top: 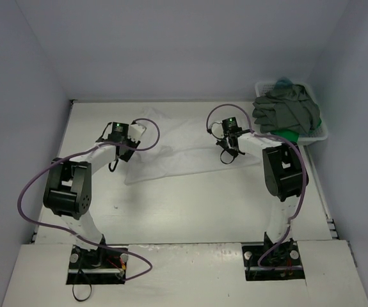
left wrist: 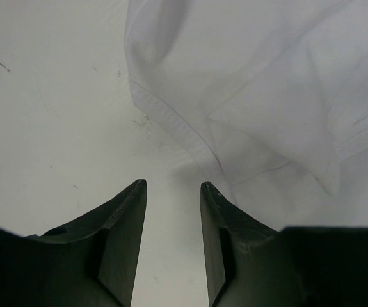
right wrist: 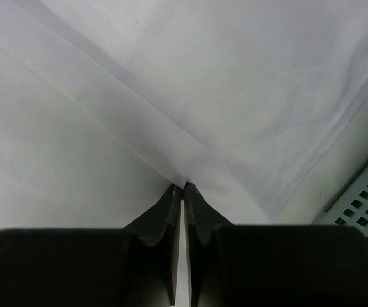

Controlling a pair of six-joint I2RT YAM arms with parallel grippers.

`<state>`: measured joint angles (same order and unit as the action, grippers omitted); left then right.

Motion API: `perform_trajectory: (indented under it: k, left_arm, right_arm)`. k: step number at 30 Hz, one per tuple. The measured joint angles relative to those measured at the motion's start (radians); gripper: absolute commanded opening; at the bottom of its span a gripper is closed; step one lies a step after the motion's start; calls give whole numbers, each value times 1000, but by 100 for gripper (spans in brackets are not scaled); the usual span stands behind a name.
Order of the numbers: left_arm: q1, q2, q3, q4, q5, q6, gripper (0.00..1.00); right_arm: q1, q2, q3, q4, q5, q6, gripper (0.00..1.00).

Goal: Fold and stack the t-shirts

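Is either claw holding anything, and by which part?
The right gripper pinches a raised fold of the white t-shirt; the left gripper is open, holding nothing.

Thin cloth tee, matt tbl

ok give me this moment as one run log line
left end effector: open beside white t-shirt edge | right end effector: shut on white t-shirt | grey shirts: in basket, far right
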<state>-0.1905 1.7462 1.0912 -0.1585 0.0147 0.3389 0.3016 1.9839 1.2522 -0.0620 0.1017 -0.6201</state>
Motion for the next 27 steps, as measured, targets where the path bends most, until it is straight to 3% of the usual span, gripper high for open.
perform_trajectory:
  k: [13,27]
  left_arm:
    - [-36,-1,-21,-1,15,-10,34]
    - [-224,5,-88,69,40,-10,29]
  right_arm:
    - [-1,3,2,6,14,-8,0]
    - [-1,6,78,4,38,-12,0]
